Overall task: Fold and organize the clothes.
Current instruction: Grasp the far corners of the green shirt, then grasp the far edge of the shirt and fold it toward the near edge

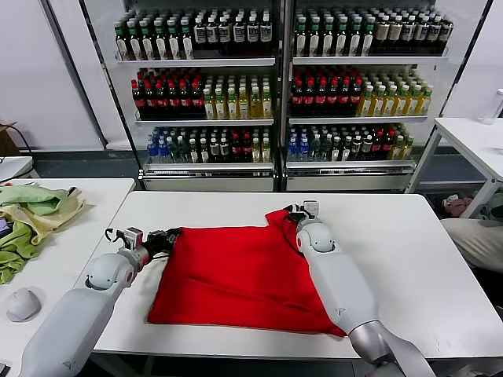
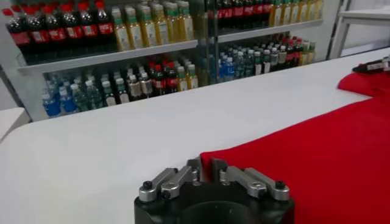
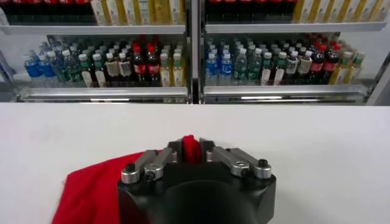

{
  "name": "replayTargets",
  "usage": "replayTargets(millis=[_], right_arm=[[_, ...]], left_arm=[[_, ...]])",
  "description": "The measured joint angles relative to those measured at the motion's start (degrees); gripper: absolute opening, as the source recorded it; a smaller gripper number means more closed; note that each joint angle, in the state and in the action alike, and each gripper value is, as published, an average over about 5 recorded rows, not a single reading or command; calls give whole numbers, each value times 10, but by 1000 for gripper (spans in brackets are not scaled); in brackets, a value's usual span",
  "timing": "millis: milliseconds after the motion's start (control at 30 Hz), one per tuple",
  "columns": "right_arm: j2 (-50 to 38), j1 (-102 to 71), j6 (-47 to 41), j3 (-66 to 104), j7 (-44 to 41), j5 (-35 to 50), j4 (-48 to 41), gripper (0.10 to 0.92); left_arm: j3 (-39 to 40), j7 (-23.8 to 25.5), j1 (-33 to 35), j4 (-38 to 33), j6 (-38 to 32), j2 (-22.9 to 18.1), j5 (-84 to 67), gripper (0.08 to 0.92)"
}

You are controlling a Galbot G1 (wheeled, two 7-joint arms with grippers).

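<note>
Glass-front drink coolers [image 1: 275, 94] stand behind the table, shelves packed w/ rows of bottles: dark cola, yellow-green drinks, clear water w/ blue caps.

On the white rectangular table [image 1: 409, 251] lies the bright red soft-fabric T-shirt [image 1: 236, 275], plain side up, spread flat near the front edge, roughly centre-left. Its long axis runs from left to right; the front edge sits close to the table's near rim. The far right corner is bunched up into a small peak.

Left gripper [image 1: 168, 238] is at the shirt's far left corner, fingers closed, pinching the red fabric edge; the left wrist view shows cloth caught between the jaws [image 2: 206, 173]. Right gripper [image 1: 297, 214] is at the far right corner, also clamped down, w/ a fold of red cloth sticking up between its fingers [image 3: 190, 149].

To the robot's left, a second white table [image 1: 63, 236] holds crumpled pale green and yellow cloths [image 1: 31, 212] and a grey computer mouse [image 1: 22, 304]. Another white table [image 1: 471, 141] stands far right. Nothing lies across the shirt except the two arms.
</note>
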Motion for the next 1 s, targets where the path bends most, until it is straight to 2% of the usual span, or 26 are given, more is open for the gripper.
replayTargets(millis=[300,600,1000], right_arm=[[-24,-23,-1,-9,7,29,67,117],[-81,-90,-35,-5,37,86,236,117],[-153,-239,-61,28,49,115,453,117]], left_arm=[[-10,-6,12,-22,-8,8,-23,85],[-38,-33,49,-89,-12,31,-61,85],[-89,-46,152,-182,-28,47,-73,85]])
